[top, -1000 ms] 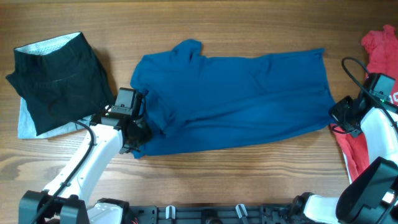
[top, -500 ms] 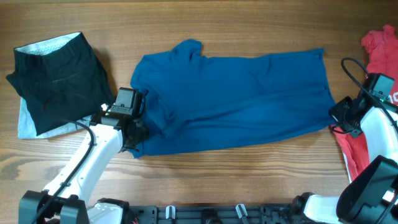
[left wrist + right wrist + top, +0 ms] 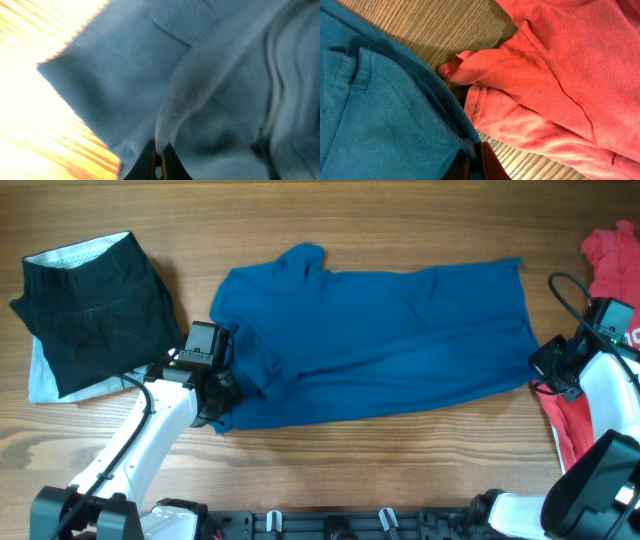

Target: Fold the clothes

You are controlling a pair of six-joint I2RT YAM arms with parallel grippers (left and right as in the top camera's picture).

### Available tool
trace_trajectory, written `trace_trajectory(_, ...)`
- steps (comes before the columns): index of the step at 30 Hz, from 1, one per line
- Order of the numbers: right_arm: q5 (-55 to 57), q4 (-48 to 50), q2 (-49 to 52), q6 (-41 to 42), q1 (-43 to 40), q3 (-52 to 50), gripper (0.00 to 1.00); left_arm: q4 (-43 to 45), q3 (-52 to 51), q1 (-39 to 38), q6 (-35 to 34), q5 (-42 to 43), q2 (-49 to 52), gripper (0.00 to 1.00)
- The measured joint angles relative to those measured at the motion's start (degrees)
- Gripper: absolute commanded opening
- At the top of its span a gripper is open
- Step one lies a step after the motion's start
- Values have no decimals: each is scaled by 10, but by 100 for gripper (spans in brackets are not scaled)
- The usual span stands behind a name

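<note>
blue shirt (image 3: pixel 380 340) — centre | black garment (image 3: pixel 95 315) left; red T-shirt (image 3: pixel 605 255) beside right hem

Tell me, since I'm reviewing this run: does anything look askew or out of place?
The blue shirt lies slanted, its left end bunched into folds at the left gripper. The crumpled red T-shirt lies right against its right corner. Nothing looks damaged.

No words, labels, brands or numbers could be read anywhere, folks: nothing legible showed on the clothes (image 3: pixel 380 340) in any view.
</note>
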Motion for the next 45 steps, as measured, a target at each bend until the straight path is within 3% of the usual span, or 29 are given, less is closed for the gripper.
trace_trajectory(6,3,0,0,0,0,0,4,2,0,37,-30,-107,0,4)
trace_trajectory(11,4,0,0,0,1,0,4,16,0,80,-40,-132,0,5)
trace_trajectory(14,5,0,0,0,2,0,4,38,0,89,-35,-122,0,25)
trace_trajectory(18,8,0,0,0,2,0,4,57,0,92,-18,-108,0,43)
trace_trajectory(22,9,0,0,0,2,0,7,57,0,92,-5,-97,0,42)
trace_trajectory(25,10,0,0,-3,2,0,32,56,0,92,13,-96,0,41)
trace_trajectory(27,13,-1,0,-5,2,0,59,54,4,92,27,-86,-3,41)
trace_trajectory(29,17,-5,0,0,2,0,63,59,14,92,34,-71,-12,42)
trace_trajectory(32,19,-9,0,-2,2,0,62,83,31,92,40,-38,-33,41)
trace_trajectory(36,5,-6,0,-5,2,0,46,96,43,92,42,12,-45,39)
trace_trajectory(39,-36,7,0,-28,2,0,41,95,43,91,42,40,-44,39)
trace_trajectory(42,-75,9,0,-46,3,0,41,94,43,84,42,56,-32,40)
trace_trajectory(45,-101,16,2,-62,15,0,52,92,43,67,44,76,2,40)
